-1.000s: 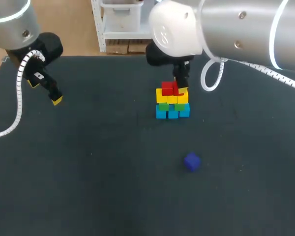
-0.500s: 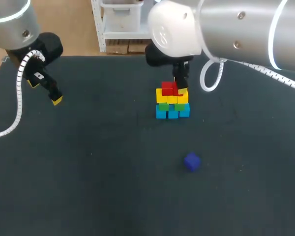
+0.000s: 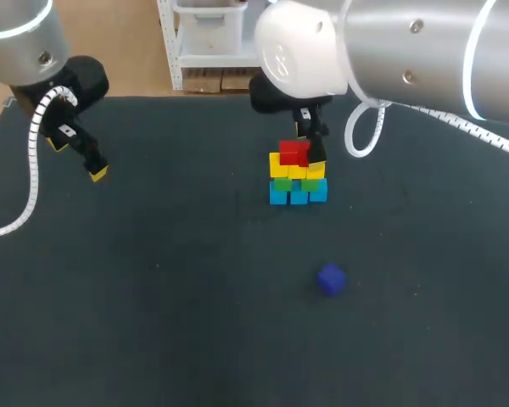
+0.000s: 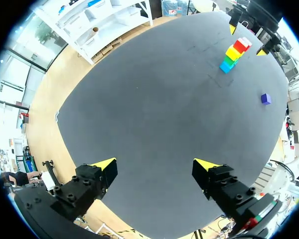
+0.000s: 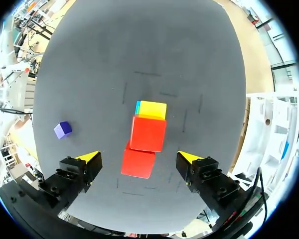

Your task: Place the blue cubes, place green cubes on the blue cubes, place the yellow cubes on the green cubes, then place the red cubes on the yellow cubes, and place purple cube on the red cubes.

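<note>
Red cubes [image 3: 294, 153] are sitting on top of the stack at the far middle of the worktop [image 3: 153, 297], over the yellow cubes [image 3: 297, 170], green cubes [image 3: 282, 183] and blue cubes [image 3: 297, 196]. In the right wrist view, one red cube is lying slightly askew and offset from its neighbour. The right tool [image 5: 138, 158] is hovering just above them with its fingers spread wide, one to each side, gripping nothing. The purple cube [image 3: 331, 279] is lying alone nearer the front, well apart from the stack. The left tool [image 4: 154, 167] is hanging wide and empty far off at the left. Two risks are arising. With the fingers flanking the red layer so closely, a sideways departure could clip a cube and shift or topple the narrow tower. The uneven red layer is also offering the purple cube a poor seat, so it could tilt or slide off on release.
</note>
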`<move>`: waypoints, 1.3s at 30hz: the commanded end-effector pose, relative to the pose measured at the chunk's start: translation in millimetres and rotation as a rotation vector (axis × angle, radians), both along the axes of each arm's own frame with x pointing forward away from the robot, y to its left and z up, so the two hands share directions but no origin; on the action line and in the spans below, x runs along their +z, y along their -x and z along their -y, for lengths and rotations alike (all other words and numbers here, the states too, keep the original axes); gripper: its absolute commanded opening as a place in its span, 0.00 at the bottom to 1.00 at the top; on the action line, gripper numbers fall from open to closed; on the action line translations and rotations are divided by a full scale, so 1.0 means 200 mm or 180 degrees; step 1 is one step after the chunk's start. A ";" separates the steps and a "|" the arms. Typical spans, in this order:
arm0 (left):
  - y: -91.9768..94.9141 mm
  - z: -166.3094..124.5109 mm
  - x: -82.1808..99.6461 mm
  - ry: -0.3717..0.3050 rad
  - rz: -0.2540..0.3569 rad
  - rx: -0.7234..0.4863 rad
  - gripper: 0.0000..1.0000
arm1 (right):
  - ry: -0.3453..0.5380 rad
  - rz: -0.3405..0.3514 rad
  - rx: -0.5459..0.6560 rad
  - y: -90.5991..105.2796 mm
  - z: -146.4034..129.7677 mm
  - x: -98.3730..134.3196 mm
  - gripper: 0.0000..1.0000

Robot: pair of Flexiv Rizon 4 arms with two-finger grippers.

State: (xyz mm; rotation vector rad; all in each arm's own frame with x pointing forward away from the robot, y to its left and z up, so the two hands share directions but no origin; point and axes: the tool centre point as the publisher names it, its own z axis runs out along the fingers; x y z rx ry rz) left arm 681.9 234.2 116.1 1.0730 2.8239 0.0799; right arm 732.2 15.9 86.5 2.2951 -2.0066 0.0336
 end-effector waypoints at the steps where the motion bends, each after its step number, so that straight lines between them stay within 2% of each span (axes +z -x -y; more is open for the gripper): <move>1: -0.01 0.00 0.00 0.0005 -0.0010 -0.0007 1.00 | -0.0019 0.0002 -0.0001 0.00 0.00 0.00 0.95; 4: -0.01 0.00 0.00 0.0005 -0.0010 -0.0007 1.00 | -0.0020 0.0015 -0.0002 0.00 0.00 0.00 0.74; 5: -0.01 0.00 0.00 0.0005 -0.0010 -0.0007 1.00 | -0.0023 0.0020 -0.0002 0.00 0.00 0.00 0.62; 7: -0.01 0.00 0.00 0.0005 -0.0010 -0.0007 1.00 | -0.0033 0.0029 -0.0004 0.00 0.00 0.00 0.50; 22: -0.01 0.00 0.00 0.0005 -0.0010 -0.0007 1.00 | -0.0069 0.0083 0.0038 -0.01 -0.01 0.00 0.43; 28: -0.01 0.00 0.00 0.0005 -0.0010 -0.0007 1.00 | -0.0067 0.0084 0.0033 -0.01 -0.01 0.00 0.48; 29: -0.01 0.00 0.00 0.0005 -0.0010 -0.0007 1.00 | -0.0066 0.0085 0.0033 0.00 -0.01 0.00 0.55; 30: -0.01 0.00 0.00 0.0005 -0.0010 -0.0007 1.00 | -0.0063 0.0087 0.0028 0.00 -0.01 0.00 0.95; 31: -0.01 0.00 0.00 0.0005 -0.0010 -0.0007 1.00 | -0.0061 0.0092 0.0019 0.00 -0.01 0.00 1.00; 39: -0.01 0.00 0.00 0.0005 -0.0010 -0.0007 1.00 | -0.0117 0.0204 -0.0173 0.01 0.04 0.07 1.00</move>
